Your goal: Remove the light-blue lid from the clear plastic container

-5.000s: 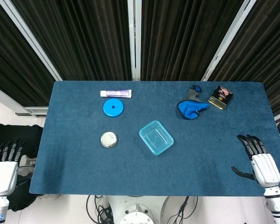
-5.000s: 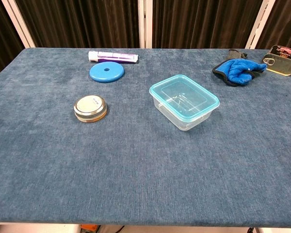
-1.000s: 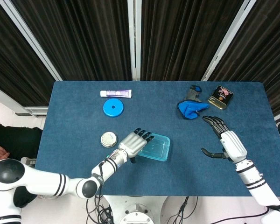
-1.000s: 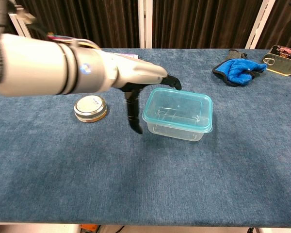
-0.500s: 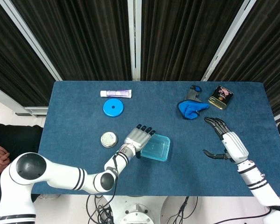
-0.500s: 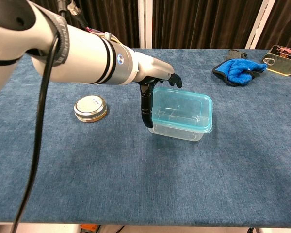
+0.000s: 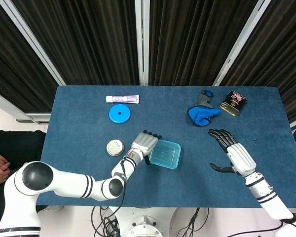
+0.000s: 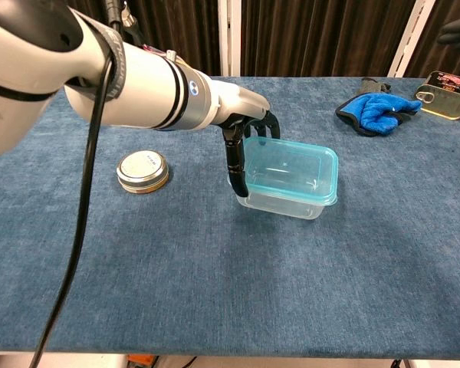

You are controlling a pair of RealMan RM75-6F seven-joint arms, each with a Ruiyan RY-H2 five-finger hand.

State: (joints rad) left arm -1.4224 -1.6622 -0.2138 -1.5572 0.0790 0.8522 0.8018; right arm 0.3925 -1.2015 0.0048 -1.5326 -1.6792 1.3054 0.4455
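The clear plastic container (image 7: 166,157) (image 8: 285,201) stands mid-table with its light-blue lid (image 7: 164,152) (image 8: 291,165) on top. My left hand (image 7: 144,144) (image 8: 249,126) grips the container's left end: its fingers (image 8: 262,124) curl over the lid's left rim and the thumb (image 8: 235,167) presses down the left wall. My right hand (image 7: 233,152) hovers open to the right of the container, a good gap away, palm turned toward it. In the chest view only its dark fingertips (image 8: 456,32) show at the top right corner.
A round metal tin (image 7: 115,147) (image 8: 142,170) sits left of the container. A blue disc (image 7: 119,113) and a white-purple tube (image 7: 123,98) lie at the back left. A blue cloth (image 7: 202,114) (image 8: 377,107) and a closed can (image 7: 233,102) (image 8: 446,84) lie at the back right.
My left hand has closed onto the container's left end, nudging it slightly nearer to me. My right hand has come a little closer to the container.
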